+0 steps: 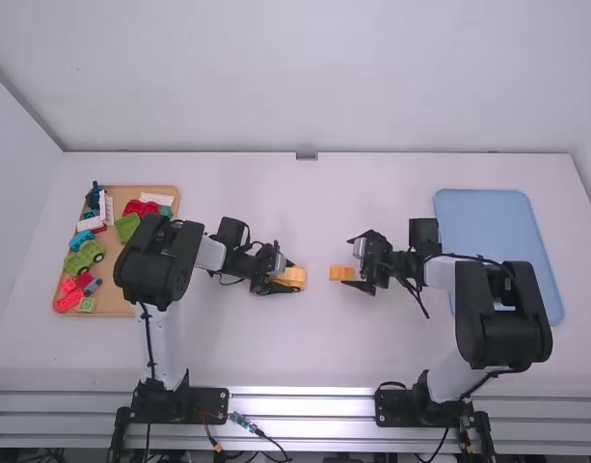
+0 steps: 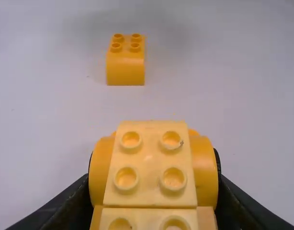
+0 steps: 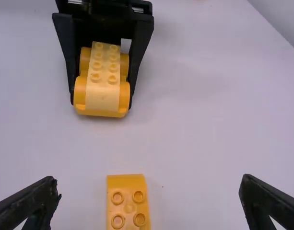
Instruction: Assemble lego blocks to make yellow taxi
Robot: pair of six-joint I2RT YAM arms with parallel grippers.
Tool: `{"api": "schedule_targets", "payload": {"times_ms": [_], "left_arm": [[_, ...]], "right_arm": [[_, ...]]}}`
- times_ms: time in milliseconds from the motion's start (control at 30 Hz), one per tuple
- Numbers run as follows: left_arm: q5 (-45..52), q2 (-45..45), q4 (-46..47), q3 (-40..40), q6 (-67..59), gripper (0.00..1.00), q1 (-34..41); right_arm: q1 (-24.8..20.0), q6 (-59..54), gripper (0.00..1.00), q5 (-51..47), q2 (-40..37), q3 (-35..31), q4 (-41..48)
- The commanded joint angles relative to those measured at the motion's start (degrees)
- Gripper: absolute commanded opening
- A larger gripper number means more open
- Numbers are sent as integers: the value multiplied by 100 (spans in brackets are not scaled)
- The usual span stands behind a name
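Spread wide, the right claw [image 3: 150, 184] is at the loose orange-yellow plastic brick [image 3: 128, 201], a short block with four studs on top. The brick sits studs up on the white surface [image 1: 309, 347], between the two arms and nearer the right claw's fingers than the left claw [image 3: 101, 103]. Its slightly longer axis runs along the line from one claw to the other, so the right claw's fingers face its long sides. It lies off-centre, closer to the finger on the side of the arm bases; a small shift that way before closing would probably keep that finger from nudging it.

Beyond the brick, the left claw is letting go of the yellow taxi body [image 2: 149, 160] with its rounded orange-yellow sides, its pale studded strip facing up and in line with the brick. Lifting the brick onto those studs looks like the next step.

Farther out, a tan tray [image 1: 119, 309] of coloured blocks [image 1: 86, 257] lies past the left arm, and a light blue tray [image 1: 488, 217] by the right.
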State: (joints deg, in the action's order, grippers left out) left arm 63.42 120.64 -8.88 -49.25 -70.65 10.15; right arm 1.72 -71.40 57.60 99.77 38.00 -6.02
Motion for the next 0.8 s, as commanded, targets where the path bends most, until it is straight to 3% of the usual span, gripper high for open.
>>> {"api": "schedule_targets", "payload": {"times_ms": [0, 300, 467, 600, 767], "left_arm": [[151, 93, -157, 31, -200, 64, 61], [-278, 91, -2138, 722, 1184, 72, 68], [-286, 89, -3101, 1076, 1658, 92, 66], [-280, 76, -3783, 1240, 2279, 100, -20], [-234, -12, -4098, 1380, 2423, 99, -125]], "right_arm": [[15, 7, 99, -74, -53, -48, 46], [13, 7, 99, -63, -53, -48, 68], [15, 118, 99, -109, -53, -48, 92], [15, 173, 99, -105, -53, -48, 92], [17, -297, 99, -212, -53, -59, 417]]}}
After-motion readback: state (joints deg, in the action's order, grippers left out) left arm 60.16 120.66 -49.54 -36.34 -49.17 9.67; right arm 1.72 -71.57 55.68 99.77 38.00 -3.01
